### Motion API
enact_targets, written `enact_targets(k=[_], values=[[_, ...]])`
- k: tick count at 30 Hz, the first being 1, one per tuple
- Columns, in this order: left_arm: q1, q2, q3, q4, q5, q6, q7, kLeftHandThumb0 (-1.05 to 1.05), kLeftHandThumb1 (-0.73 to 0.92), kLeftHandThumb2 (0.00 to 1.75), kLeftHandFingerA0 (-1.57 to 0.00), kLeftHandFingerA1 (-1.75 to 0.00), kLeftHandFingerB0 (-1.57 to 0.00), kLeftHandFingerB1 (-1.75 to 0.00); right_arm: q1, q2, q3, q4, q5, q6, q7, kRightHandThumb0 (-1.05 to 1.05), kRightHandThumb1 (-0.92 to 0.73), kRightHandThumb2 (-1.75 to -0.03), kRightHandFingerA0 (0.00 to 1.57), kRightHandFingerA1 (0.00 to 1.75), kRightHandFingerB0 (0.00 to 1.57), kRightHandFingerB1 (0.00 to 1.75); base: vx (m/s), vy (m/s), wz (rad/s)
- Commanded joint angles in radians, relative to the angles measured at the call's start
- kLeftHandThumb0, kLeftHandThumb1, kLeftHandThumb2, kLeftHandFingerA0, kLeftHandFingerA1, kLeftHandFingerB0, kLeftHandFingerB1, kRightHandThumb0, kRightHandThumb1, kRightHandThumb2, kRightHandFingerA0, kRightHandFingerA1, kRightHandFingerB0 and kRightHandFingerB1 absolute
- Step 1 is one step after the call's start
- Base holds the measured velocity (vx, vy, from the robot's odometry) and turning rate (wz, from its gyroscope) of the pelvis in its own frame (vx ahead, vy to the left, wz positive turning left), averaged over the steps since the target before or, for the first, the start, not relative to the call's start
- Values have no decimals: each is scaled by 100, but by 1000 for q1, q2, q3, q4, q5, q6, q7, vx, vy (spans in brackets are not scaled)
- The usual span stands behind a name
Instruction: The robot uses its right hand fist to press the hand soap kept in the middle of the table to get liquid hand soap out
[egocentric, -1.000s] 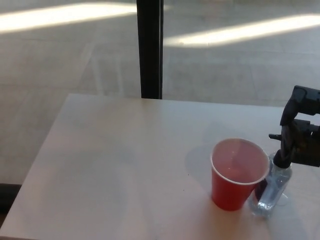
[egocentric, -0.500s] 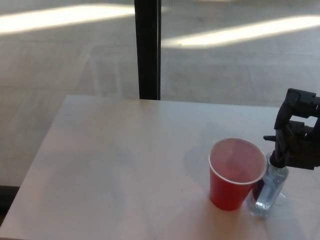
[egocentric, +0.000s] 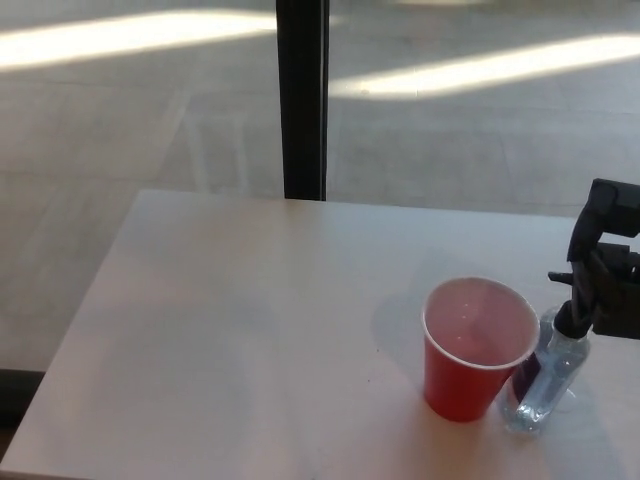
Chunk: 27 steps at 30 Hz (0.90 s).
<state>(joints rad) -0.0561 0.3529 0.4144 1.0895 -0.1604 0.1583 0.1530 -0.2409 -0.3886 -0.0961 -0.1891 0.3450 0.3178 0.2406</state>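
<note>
The right hand (egocentric: 606, 265) comes in at the right edge of the head view, a black blocky shape partly cut off by the frame, and whether its fingers are curled into a fist or spread cannot be told from what shows. Directly beneath it, at its lower left corner, stands the hand soap bottle (egocentric: 545, 375), a small clear bottle with a dark pump top; the pump head sits right against the underside of the hand, though real contact is hard to confirm at this angle. The bottle leans slightly, its base nearer the front edge of the worktop (egocentric: 250, 330) than its top. Just to the left of the hand and lower, touching or almost touching the bottle, stands a red cup (egocentric: 470, 350), upright, with a white rim and a pale inside. The pale worktop stretches away to the left of the hand, well clear of it. Beyond the far edge of the worktop, up and to the left of the hand, a black vertical post (egocentric: 302, 100) rises against a grey floor (egocentric: 120, 120) streaked with bands of light. The left hand does not show.
</note>
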Motion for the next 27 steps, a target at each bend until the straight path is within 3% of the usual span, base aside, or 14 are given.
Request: enact_targets(k=[1, 10, 19, 25, 27], values=[[-10, 20, 1, -6, -5, 22, 10, -48, 91, 128, -45, -95, -25, -81, 83, -13, 46, 69, -19, 178, 14, -17, -55, -122, 95, 175, 72, 160, 0, 0, 0], [0, 21, 0, -11, -6, 17, -2, -50, 90, 131, -42, -92, -23, -78, 96, 1, 90, 34, -17, 219, -16, -20, -52, -124, 98, 175, 77, 160, 0, 0, 0], [-14, 23, -1, 6, -2, 27, 18, -48, 92, 128, -45, -95, -23, -78, 104, -38, 76, 108, -31, 161, 17, -24, -50, -123, 96, 175, 73, 165, 0, 0, 0], [-12, 24, -11, 0, 5, 25, 13, -49, 90, 130, -46, -94, -28, -82, 103, -42, 85, 122, -23, 188, 18, -25, -49, -124, 95, 175, 72, 165, 0, 0, 0], [-18, 26, -4, 8, -1, 22, 17, -49, 92, 126, -49, -101, -32, -89, 108, -42, 106, 122, -30, 199, 21, -23, -48, -128, 96, 175, 74, 158, 0, 0, 0]])
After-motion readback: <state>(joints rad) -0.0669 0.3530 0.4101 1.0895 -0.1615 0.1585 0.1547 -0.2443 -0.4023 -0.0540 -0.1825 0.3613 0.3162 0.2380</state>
